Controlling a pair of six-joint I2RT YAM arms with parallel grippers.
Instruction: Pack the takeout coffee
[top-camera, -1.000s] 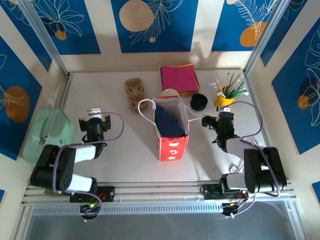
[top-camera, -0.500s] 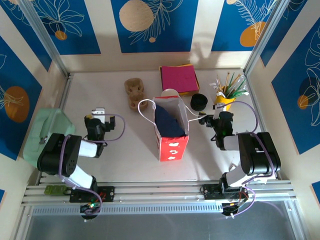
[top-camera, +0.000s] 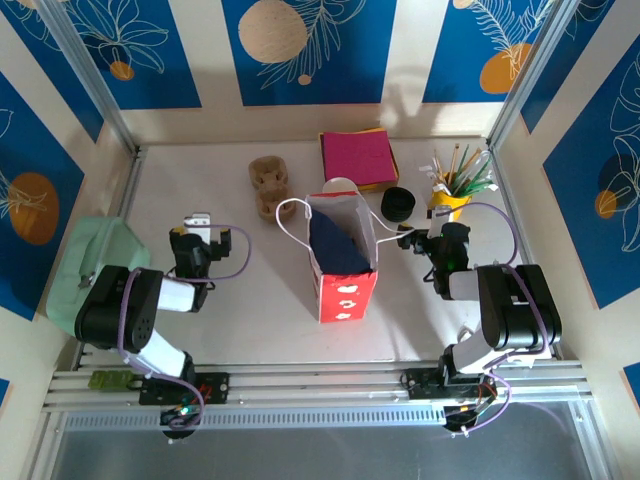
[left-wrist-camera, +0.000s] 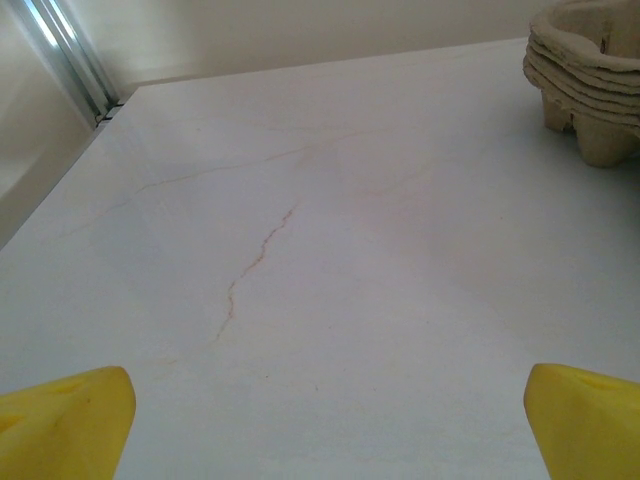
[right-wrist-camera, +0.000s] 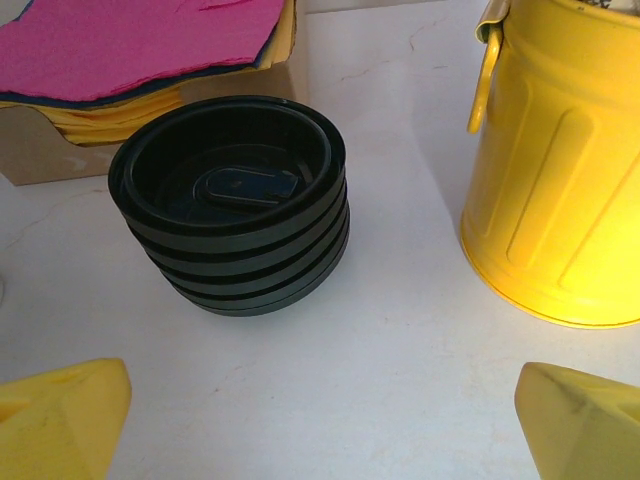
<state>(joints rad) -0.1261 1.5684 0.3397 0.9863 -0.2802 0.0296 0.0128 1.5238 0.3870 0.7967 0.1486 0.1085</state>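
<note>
Currently L gripper (left-wrist-camera: 325, 420) and R gripper (right-wrist-camera: 320, 415) stand spread, empty. Dead ahead of R: lid stack (right-wrist-camera: 230, 200); coffee's spot: can't tell. Risk: R closes on lids instead, or clips pail (right-wrist-camera: 560, 170) at its right.

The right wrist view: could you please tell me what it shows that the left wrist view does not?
Particular to the right wrist view: a stack of black lids, a yellow bucket and pink napkins. Particular to the left wrist view: stacked cardboard cup trays and a metal rail. Shared: the white table and each arm's own yellow fingers: left fingers, right fingers, spread, empty.
</note>
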